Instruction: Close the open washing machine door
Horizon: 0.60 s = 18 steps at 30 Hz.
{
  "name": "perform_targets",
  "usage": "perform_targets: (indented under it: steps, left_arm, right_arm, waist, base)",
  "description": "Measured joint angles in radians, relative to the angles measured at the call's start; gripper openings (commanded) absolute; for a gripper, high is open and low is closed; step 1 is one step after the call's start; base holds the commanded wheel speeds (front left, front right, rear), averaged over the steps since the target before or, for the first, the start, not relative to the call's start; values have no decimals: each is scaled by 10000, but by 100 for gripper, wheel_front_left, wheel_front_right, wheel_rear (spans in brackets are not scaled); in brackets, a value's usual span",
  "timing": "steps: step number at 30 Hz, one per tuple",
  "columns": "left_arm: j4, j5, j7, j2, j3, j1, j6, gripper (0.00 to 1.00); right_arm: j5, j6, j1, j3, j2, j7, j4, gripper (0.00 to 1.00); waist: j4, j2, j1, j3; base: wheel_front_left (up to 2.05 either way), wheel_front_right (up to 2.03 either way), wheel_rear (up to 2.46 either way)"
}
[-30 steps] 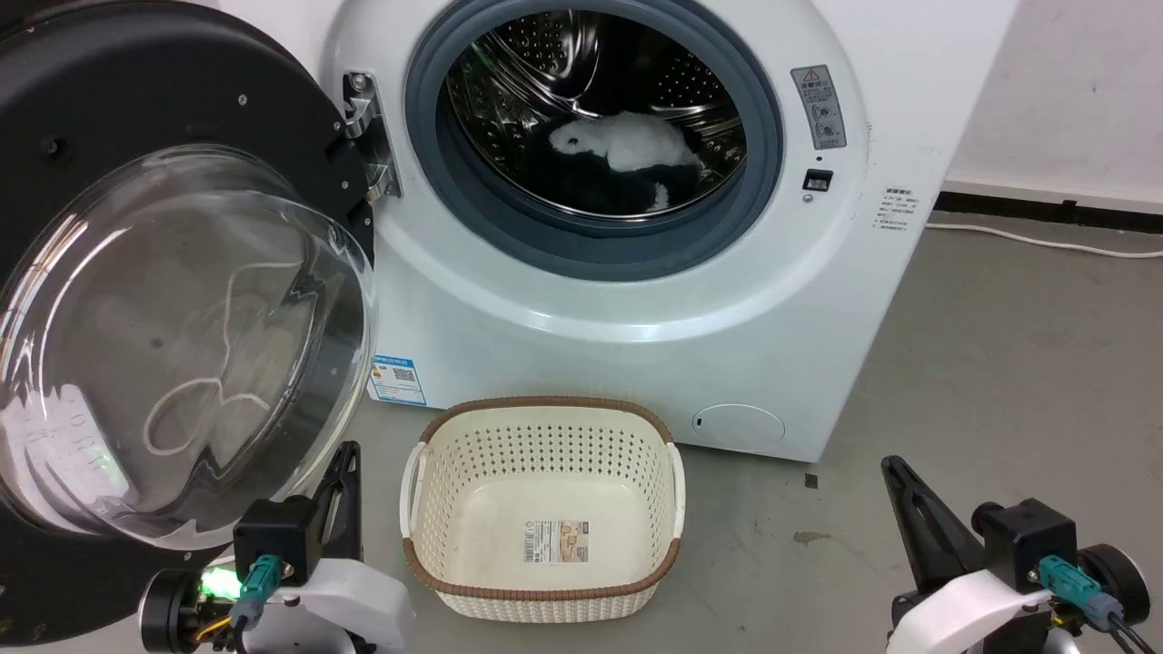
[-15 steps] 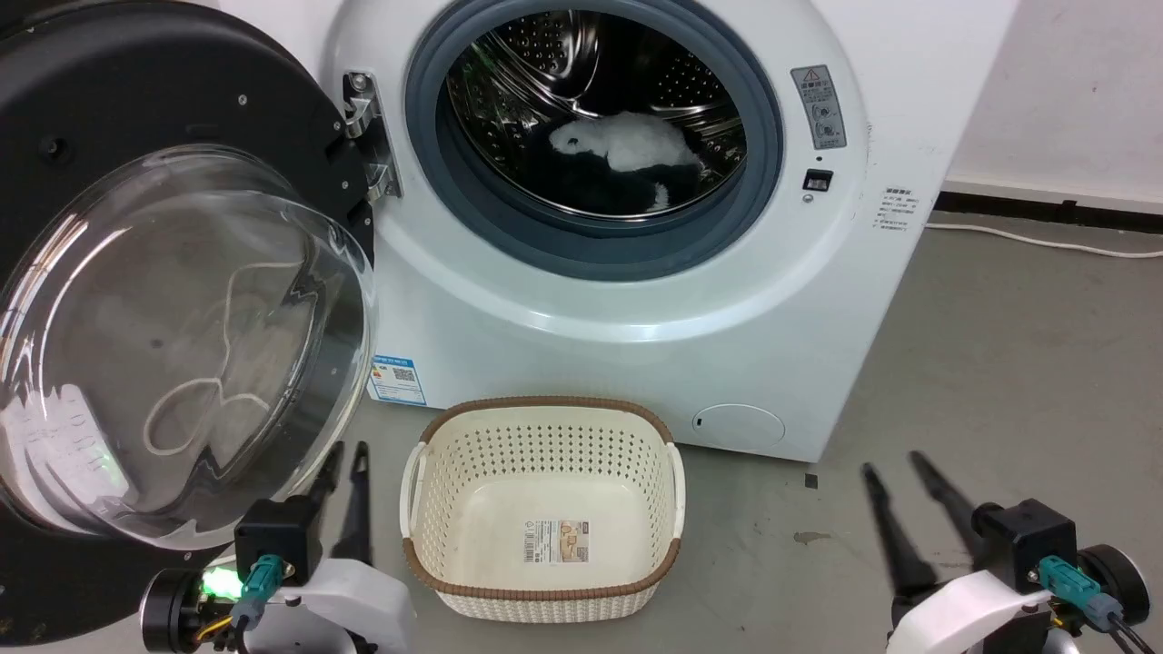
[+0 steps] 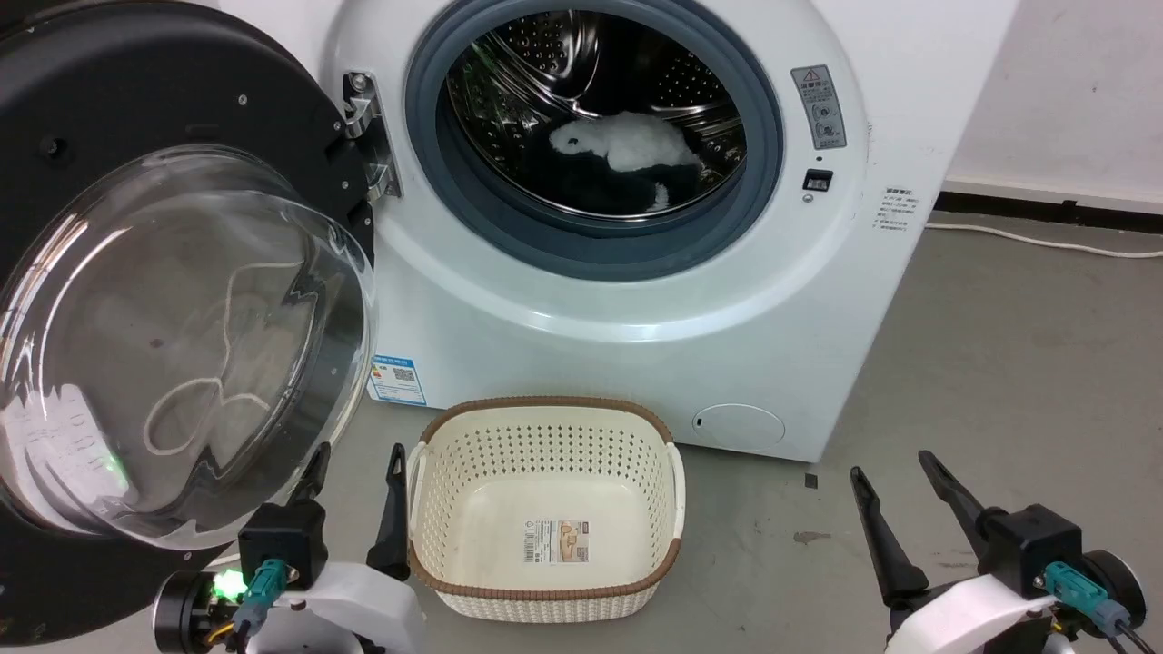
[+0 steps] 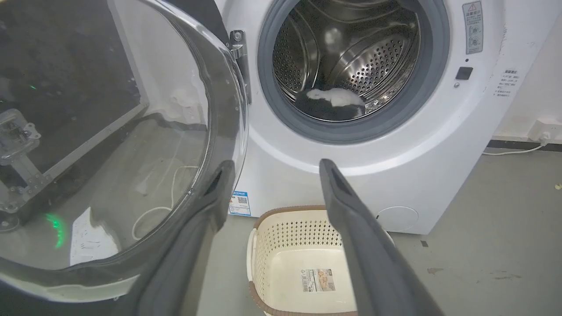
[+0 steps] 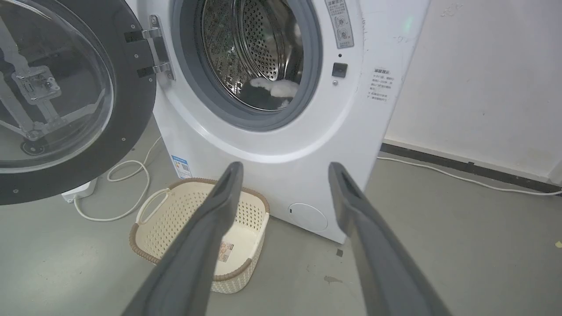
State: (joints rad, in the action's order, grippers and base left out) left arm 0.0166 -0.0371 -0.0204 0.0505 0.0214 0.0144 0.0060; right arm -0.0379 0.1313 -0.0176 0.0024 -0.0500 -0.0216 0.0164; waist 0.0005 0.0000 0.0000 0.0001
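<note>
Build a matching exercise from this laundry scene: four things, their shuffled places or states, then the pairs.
1. round black-rimmed glass washing machine door
2. cream perforated plastic laundry basket
3. white fluffy cloth
4. left claw

A. inside the shiny steel drum
B. fingers apart, beside the basket
C. swung wide open
D. on the grey floor before the big white washing machine

Pairs: 1-C, 2-D, 3-A, 4-B

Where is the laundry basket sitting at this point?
In the head view the laundry basket sits on the floor at bottom centre, directly in front of the washing machine, with the left end effector just beside its left rim.
</note>
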Motion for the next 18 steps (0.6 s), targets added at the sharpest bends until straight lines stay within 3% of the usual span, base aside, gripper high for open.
perform_targets:
  steps: [6, 7, 8, 9, 18]
  left_arm:
    - [84, -136, -150, -2, 86, -1, -2, 100]
    - [92, -180, -176, -2, 102, -2, -2, 95]
    - [102, -198, -194, -2, 115, -2, -2, 18]
    - [107, -228, -215, -2, 130, -2, -2, 0]
    - [-107, -587, -403, -4, 176, -5, -6, 0]
  right_arm:
    - [-184, 0, -99, 15, 0, -159, 42, 100]
    - [-215, 0, -115, 15, 0, -173, 52, 100]
    - [-249, 0, -126, 17, 0, -196, 56, 100]
    - [-267, 0, -134, 21, 0, -205, 61, 100]
    - [-477, 0, -212, 27, 0, -397, 134, 100]
  waist:
    - [8, 0, 0, -2]
    - [10, 0, 0, -3]
    - [11, 0, 0, -4]
    - [13, 0, 0, -5]
    - [104, 0, 1, -15]
  base:
    - [0, 0, 0]
    - [0, 0, 0]
    - [0, 0, 0]
    - [0, 0, 0]
    - [0, 0, 0]
